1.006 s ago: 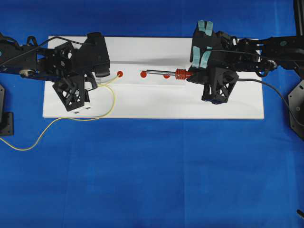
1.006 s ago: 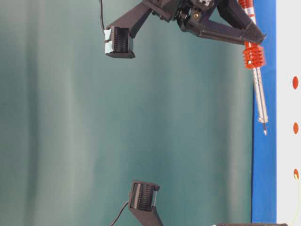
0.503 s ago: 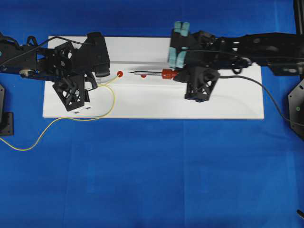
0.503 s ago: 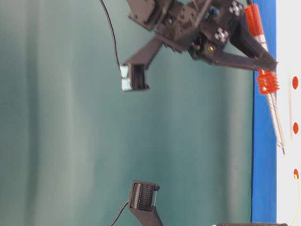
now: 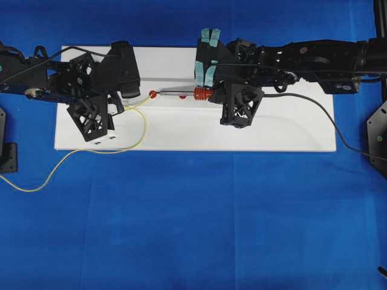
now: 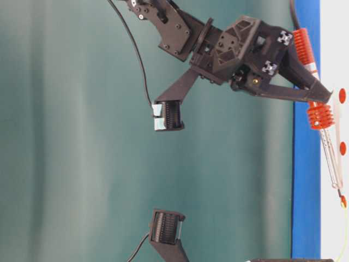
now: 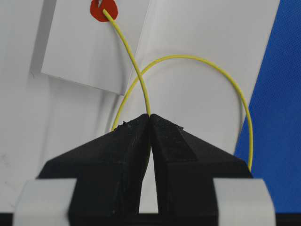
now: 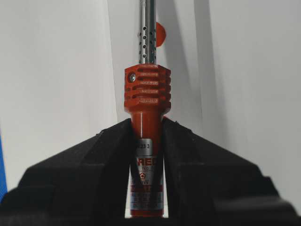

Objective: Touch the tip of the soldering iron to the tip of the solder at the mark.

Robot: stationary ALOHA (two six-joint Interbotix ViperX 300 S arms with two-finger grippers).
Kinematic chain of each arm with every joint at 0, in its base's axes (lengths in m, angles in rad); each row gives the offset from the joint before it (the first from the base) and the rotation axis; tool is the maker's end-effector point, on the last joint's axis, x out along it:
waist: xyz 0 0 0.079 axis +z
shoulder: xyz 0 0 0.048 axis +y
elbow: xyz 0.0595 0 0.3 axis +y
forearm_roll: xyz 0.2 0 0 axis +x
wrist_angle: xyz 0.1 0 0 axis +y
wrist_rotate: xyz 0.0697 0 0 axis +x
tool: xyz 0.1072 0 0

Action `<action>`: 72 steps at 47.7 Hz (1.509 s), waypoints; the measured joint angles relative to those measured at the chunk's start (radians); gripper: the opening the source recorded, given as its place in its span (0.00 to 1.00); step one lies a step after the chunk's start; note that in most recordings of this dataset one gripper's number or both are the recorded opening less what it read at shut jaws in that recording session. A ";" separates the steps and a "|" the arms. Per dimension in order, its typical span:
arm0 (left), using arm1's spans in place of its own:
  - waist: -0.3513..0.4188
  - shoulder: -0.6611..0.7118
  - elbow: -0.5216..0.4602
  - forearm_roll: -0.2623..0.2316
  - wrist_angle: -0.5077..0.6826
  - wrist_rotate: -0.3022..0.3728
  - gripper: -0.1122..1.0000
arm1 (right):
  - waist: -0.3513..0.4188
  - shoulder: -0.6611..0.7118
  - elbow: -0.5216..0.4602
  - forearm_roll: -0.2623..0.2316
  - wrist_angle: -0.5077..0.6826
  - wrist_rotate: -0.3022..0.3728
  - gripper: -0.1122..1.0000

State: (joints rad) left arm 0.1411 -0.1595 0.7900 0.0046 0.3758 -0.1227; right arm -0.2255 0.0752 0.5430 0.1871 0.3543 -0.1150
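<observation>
On the white board (image 5: 242, 136), seen from overhead, the right pincer (image 5: 205, 90), clamped on the soldering iron (image 5: 181, 92), has carried its tip to the red mark (image 5: 152, 93). The left wrist view shows the left pincer (image 7: 149, 123) pinching the solder (image 7: 129, 56), its end on the mark beside the iron's point; a small gap still shows between them.

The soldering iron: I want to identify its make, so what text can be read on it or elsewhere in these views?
"23 3" stands on the silver label of the soldering iron handle, between the right tool's fingers.
"RED" stands below it, cut off by the fingers.
"W" stands lower down.
The finer lines beneath are too small to read.
Nothing else carries readable text.
</observation>
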 measured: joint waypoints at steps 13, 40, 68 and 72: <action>0.000 0.003 0.000 0.000 0.000 0.000 0.12 | 0.000 0.003 0.000 0.000 0.018 0.002 0.16; 0.000 0.012 -0.018 0.000 0.015 0.000 0.12 | 0.002 0.003 -0.005 0.000 0.028 0.002 0.16; 0.000 0.012 -0.018 0.000 0.026 0.000 0.12 | 0.002 0.003 -0.011 0.000 0.038 0.002 0.16; 0.000 0.012 -0.018 0.000 0.026 0.000 0.12 | 0.002 0.003 -0.011 0.000 0.040 0.002 0.16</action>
State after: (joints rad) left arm 0.1411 -0.1473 0.7716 0.0046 0.4019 -0.1227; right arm -0.2240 0.0782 0.5323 0.1871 0.3942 -0.1135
